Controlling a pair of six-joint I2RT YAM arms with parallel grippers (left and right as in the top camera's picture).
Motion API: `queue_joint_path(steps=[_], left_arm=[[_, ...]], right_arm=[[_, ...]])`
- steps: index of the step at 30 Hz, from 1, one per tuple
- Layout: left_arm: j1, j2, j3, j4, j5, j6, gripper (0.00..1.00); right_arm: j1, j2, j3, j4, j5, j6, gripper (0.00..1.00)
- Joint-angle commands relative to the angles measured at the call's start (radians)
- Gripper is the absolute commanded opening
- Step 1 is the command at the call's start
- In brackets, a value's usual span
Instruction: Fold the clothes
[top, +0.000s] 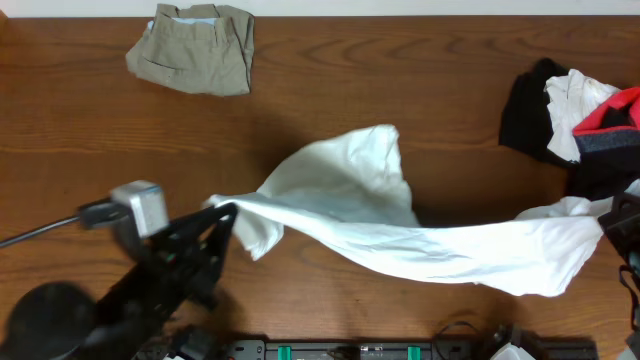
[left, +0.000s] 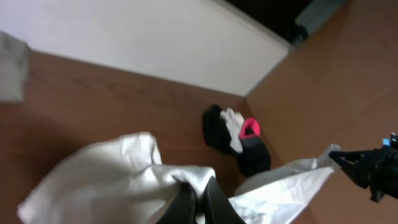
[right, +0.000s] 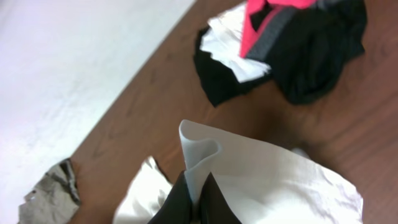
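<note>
The wrinkled white top (top: 400, 235) stretches from nine to three o'clock, ends clamped in left gripper (left: 198, 198) and right gripper (right: 196, 194).

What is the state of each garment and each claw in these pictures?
white garment, unfolded, stretched out between the two claws.
left claw, shut on one end of the white garment.
right claw, shut on the other end of the white garment.
khaki piece, lying as a compact bundle at the far left of the table, not held.
black, white and red pile, crumpled heap at the right, not folded.
</note>
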Motion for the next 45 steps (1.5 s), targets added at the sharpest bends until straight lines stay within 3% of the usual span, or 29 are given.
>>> queue_joint_path(steps=[1, 9, 16, 24, 30, 34, 39, 45], left_arm=[[-0.002, -0.008, 0.131, -0.045, -0.114, 0.041, 0.06], [-0.002, -0.003, 0.317, -0.082, -0.144, 0.039, 0.06], [-0.002, 0.01, 0.398, -0.088, -0.263, 0.034, 0.07], [-0.002, 0.018, 0.384, -0.183, -0.453, 0.037, 0.07], [-0.002, 0.019, 0.289, -0.194, -0.454, 0.017, 0.07], [-0.002, 0.019, 0.182, -0.203, -0.393, -0.021, 0.17], [-0.002, 0.046, 0.038, -0.203, -0.215, -0.035, 0.55], [-0.002, 0.146, -0.135, -0.21, -0.079, -0.111, 0.64]], right_arm=[[-0.006, 0.001, 0.108, -0.016, -0.04, -0.046, 0.01], [-0.006, 0.055, 0.416, -0.095, -0.133, -0.053, 0.01], [-0.006, 0.137, 0.519, -0.146, -0.303, -0.103, 0.04], [-0.006, 0.276, 0.517, -0.249, -0.083, -0.135, 0.01], [-0.006, 0.412, 0.515, -0.31, -0.062, -0.166, 0.01], [-0.006, 0.497, 0.515, -0.342, -0.061, -0.201, 0.01], [-0.005, 0.556, 0.515, -0.347, -0.042, -0.207, 0.01], [-0.004, 0.57, 0.514, -0.347, -0.005, -0.21, 0.01]])
